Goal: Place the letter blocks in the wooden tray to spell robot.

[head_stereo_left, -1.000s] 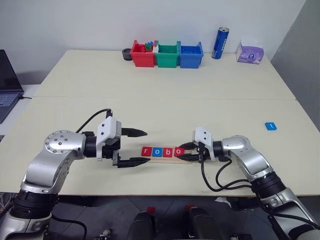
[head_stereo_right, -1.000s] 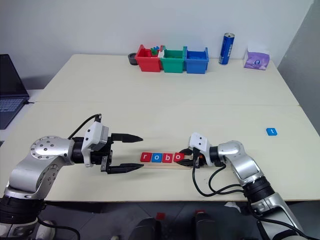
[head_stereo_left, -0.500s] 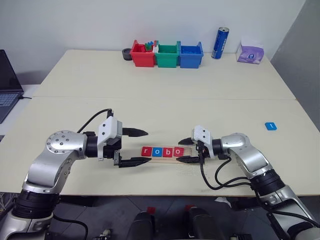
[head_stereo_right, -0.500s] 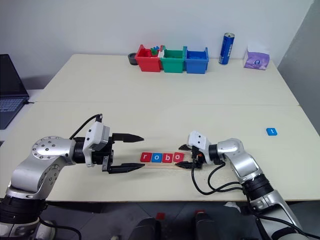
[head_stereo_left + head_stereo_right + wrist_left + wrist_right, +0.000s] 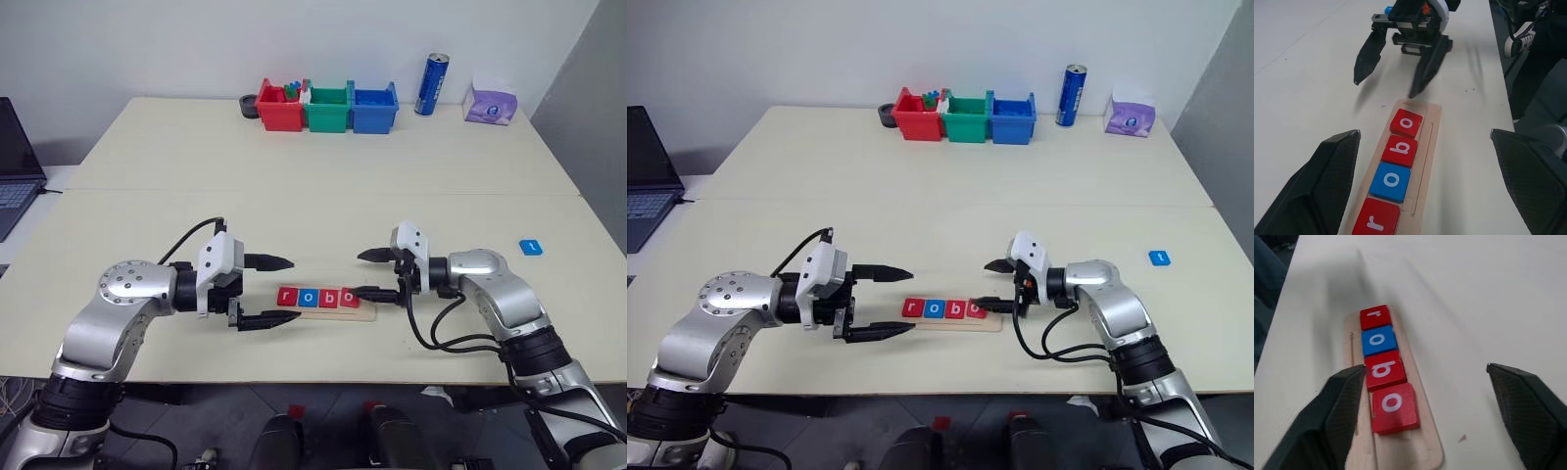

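Note:
The wooden tray [image 5: 367,312] lies near the table's front edge. It holds several letter blocks in a row: red r [image 5: 287,297], blue o [image 5: 308,298], red b [image 5: 329,298] and red o [image 5: 350,298]. A blue letter block [image 5: 530,247] lies alone on the table at the far right. My left gripper [image 5: 292,289] is open at the tray's left end, one finger on either side of the red r. Just off the right end, my right gripper [image 5: 358,273] hangs open and holds nothing. The left wrist view shows the right gripper [image 5: 1384,88] beyond the last red o [image 5: 1406,122].
Red [image 5: 279,106], green [image 5: 328,108] and blue [image 5: 374,108] bins stand at the table's far edge, with a blue can [image 5: 431,84] and a purple tissue pack [image 5: 490,102] to their right. A laptop [image 5: 15,166] sits at the far left.
My right gripper has opened, risen and drawn back from the tray's right end, and the red o stays in the tray. The left gripper has kept still.

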